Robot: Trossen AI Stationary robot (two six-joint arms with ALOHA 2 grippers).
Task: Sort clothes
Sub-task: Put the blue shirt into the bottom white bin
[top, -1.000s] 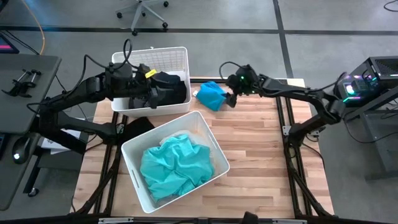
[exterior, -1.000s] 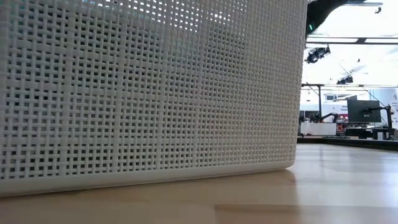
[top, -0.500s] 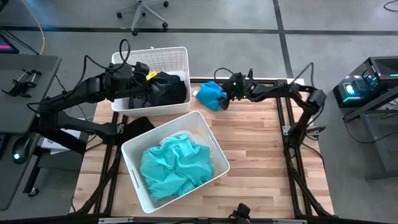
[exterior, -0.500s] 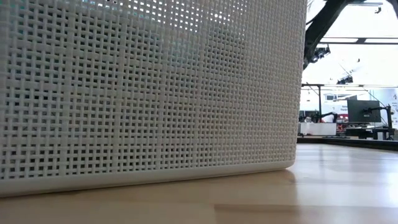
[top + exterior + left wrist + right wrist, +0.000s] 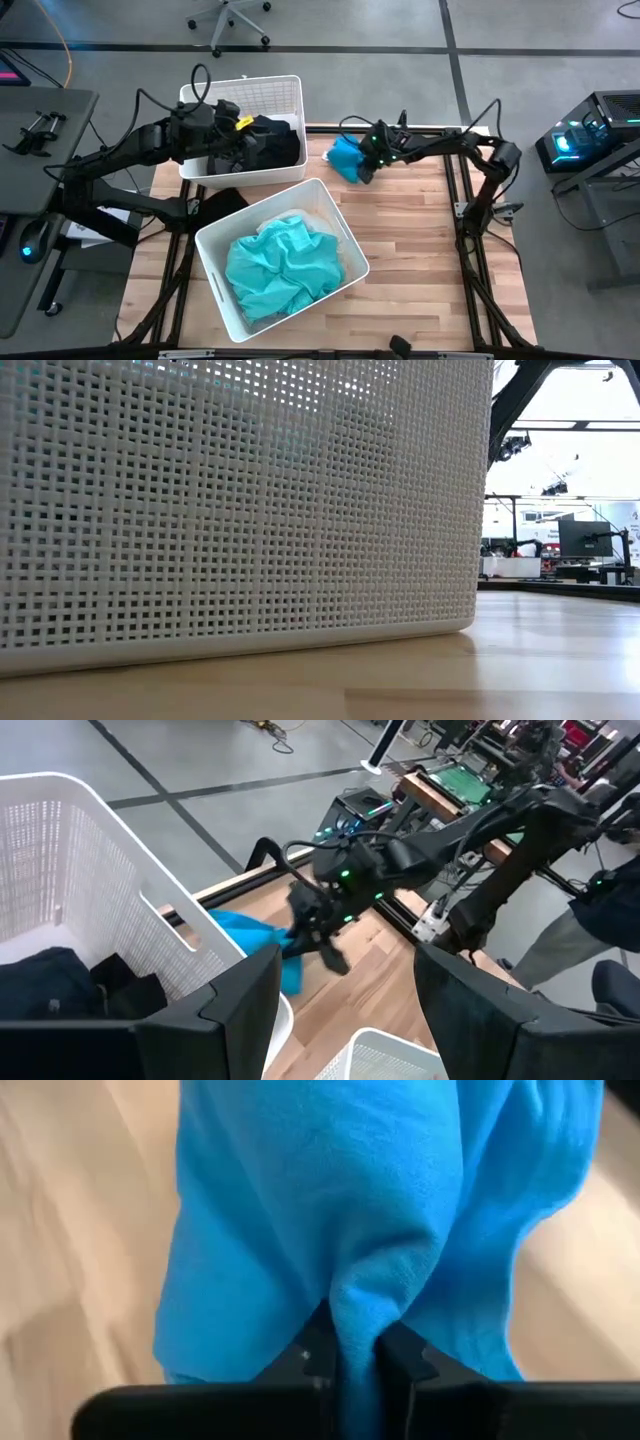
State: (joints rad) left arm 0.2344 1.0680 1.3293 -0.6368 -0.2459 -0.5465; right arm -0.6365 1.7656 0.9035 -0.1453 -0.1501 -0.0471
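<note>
Two arms reach over the wooden worktop (image 5: 420, 250), one from each side. The right tool (image 5: 364, 165) is at the far part of the worktop with its fingers (image 5: 405, 1355) pinched together on a fold of the blue garment (image 5: 345, 157); in the right wrist view the cloth bunches into a ridge between the two dark tips and spreads out beyond them, with bare wood on either side. In the high view that garment sits just to the left of the right tool, between it and the far bin (image 5: 270, 95). The left tool (image 5: 240, 143) hangs over the far bin with its fingers (image 5: 225, 1010) spread halfway apart and nothing between them; black clothes (image 5: 270, 143) lie heaped in the bin right beside and below it. One more dark piece (image 5: 222, 201) lies on the worktop nearer than the left tool, in the gap between the two bins. The near bin (image 5: 330, 215), well away from both tools, holds a crumpled turquoise garment (image 5: 280, 265). From table height the near bin's white mesh wall (image 5: 240, 500) fills most of the picture, and neither tool can be made out there.
</note>
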